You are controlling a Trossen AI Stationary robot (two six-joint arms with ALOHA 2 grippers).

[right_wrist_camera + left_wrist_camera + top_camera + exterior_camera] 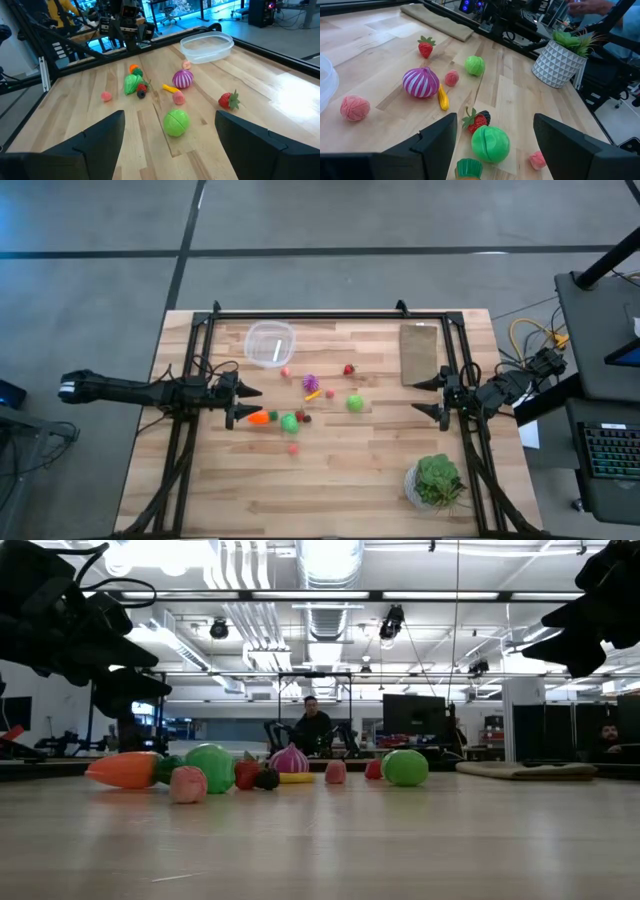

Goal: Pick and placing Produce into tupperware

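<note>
The produce lies scattered mid-table: an orange carrot (258, 418), a green ball (290, 421) with a small red and dark piece (303, 417) beside it, a second green ball (355, 403), a purple bumpy onion-like piece (310, 382), a yellow-orange bit (314, 393), a strawberry (348, 369) and small pink pieces (293, 449). The clear tupperware (270, 343) stands near the far edge, with nothing in it that I can see. My left gripper (245, 405) hovers open just left of the carrot. My right gripper (428, 397) hovers open at the right, facing the produce (176, 122).
A folded tan cloth (420, 353) lies at the far right, next to my right gripper. A leafy plant in a white pot (435, 480) stands at the near right. The black frame rails (330, 314) run along the table's far edge and sides. People sit in the room behind (312, 725).
</note>
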